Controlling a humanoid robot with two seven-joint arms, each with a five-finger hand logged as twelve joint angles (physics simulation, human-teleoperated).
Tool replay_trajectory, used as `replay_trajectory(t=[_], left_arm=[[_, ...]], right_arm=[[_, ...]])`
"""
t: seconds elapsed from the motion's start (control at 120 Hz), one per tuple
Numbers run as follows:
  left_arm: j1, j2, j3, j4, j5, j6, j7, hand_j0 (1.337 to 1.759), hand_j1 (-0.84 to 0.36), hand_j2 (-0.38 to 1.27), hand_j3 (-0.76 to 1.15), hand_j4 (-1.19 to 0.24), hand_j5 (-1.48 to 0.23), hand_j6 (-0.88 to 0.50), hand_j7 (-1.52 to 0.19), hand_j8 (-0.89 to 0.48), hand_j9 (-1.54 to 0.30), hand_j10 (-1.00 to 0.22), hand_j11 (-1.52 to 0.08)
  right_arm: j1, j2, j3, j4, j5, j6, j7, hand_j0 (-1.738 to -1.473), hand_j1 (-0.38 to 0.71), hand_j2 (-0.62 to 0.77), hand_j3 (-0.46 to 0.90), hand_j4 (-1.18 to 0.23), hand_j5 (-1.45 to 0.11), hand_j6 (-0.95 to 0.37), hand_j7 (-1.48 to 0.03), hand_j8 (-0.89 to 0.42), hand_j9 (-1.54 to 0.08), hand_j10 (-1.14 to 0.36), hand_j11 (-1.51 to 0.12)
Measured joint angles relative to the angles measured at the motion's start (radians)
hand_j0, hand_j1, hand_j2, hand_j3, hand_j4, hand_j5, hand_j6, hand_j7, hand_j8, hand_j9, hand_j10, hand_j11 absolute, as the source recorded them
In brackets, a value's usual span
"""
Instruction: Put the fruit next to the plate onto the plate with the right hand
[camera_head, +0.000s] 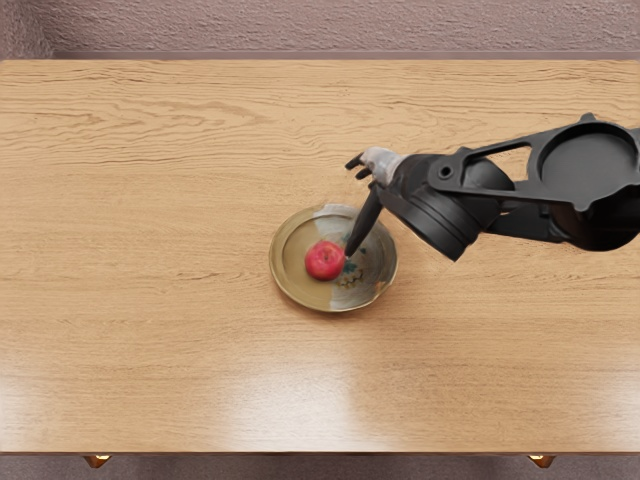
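table (150, 200): wood, clear grain, smooth satin finish, soft glare low in the frame
plate (300, 295): glossy, brassy-looking rim, greyer glazed middle
fruit (324, 259): smooth red skin, slight shine
arm (590, 170): matt black, looks like plastic
wall (300, 25): rough, grainy, top edge

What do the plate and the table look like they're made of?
The plate looks like glazed ceramic, possibly metal: it has a dull gold rim and a greyish centre with a soft sheen. The table looks like varnished light wood, with flowing grain lines and pale glare patches near the front edge.
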Motion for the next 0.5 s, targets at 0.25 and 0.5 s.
replay_trajectory(t=[0.25,0.5], left_arm=[[-0.001,0.0,0.0,0.0,0.0,0.0,0.0,1.658,0.06,0.05,0.0,-0.24,-0.32,-0.24,-0.32,-0.24,-0.32,-0.24,-0.32],[-0.001,0.0,0.0,0.0,0.0,0.0,0.0,1.658,0.06,0.05,0.0,-0.24,-0.32,-0.24,-0.32,-0.24,-0.32,-0.24,-0.32]], right_arm=[[-0.074,-0.31,0.24,0.074,-0.007,0.0,0.0,-1.658,-0.25,-0.01,0.0,-0.08,-0.11,-0.08,-0.11,-0.08,-0.11,-0.08,-0.11],[-0.715,-0.581,0.996,0.04,0.004,0.378,0.0,-1.658,-0.27,-0.01,0.0,-0.06,-0.08,-0.06,-0.08,-0.06,-0.08,-0.06,-0.08]])
